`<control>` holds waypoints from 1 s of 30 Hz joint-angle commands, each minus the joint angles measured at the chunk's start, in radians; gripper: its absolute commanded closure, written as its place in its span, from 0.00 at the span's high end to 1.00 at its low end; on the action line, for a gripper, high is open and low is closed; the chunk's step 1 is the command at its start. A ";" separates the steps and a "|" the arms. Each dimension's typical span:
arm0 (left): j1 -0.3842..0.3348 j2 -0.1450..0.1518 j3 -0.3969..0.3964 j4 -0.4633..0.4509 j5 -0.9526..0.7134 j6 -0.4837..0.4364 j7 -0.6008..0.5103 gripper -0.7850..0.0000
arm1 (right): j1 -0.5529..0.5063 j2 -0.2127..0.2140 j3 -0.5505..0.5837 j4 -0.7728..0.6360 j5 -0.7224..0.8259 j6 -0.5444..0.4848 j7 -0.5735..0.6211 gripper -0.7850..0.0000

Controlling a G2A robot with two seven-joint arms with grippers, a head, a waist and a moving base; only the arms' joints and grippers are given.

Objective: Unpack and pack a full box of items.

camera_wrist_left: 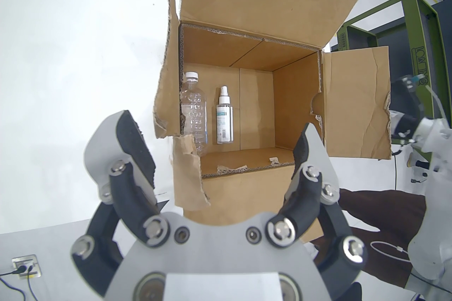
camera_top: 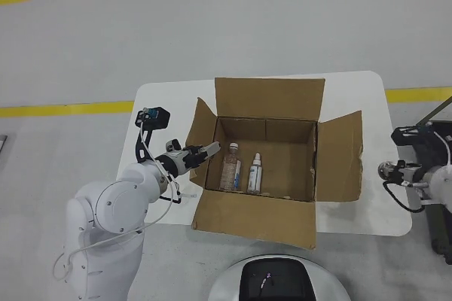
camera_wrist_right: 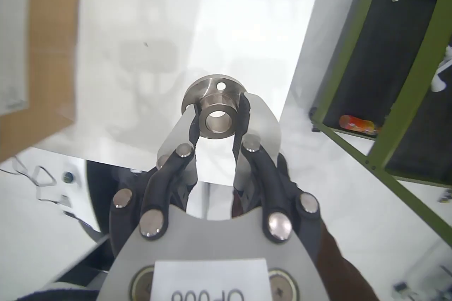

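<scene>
Cardboard box point(camera_top: 256, 218): open-topped, all four flaps folded outward, standing in the middle of the white table point(camera_top: 166, 105), with the front flap at the near edge. The left flap is torn along its lower edge.

Contents, both lying flat on the box floor in its left half, side by side, caps toward the far wall:
- clear water bottle point(camera_top: 230, 167), white cap, nearest the left wall;
- spray bottle point(camera_top: 255, 173), white nozzle, pale label with a teal band; its print is too small to read.

Left gripper point(camera_wrist_left: 217, 133): jaws spread wide, nothing between them, just beside the box's left flap and pointed at the opening.

Right gripper point(camera_wrist_right: 217, 117): at the table's right edge, well apart from the box, pads closed on the hub of a metal flanged bushing point(camera_wrist_right: 216, 104).

Green rack point(camera_wrist_right: 353, 97): beside the table's right edge, with an orange item point(camera_wrist_right: 356, 123) on its shelf.
</scene>
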 commanded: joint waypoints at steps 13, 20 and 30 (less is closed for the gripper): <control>0.000 0.000 0.000 0.000 0.000 0.000 0.000 1.00 | -0.039 -0.018 0.345 -0.103 0.970 -0.055 -0.099 0.00; 0.000 0.000 0.000 0.000 0.000 0.000 0.000 1.00 | -0.023 -0.010 0.221 -0.090 1.109 -0.162 -0.072 0.00; 0.000 0.000 0.000 0.000 0.000 0.000 0.000 1.00 | -0.020 -0.009 0.212 -0.087 1.111 -0.176 -0.063 0.00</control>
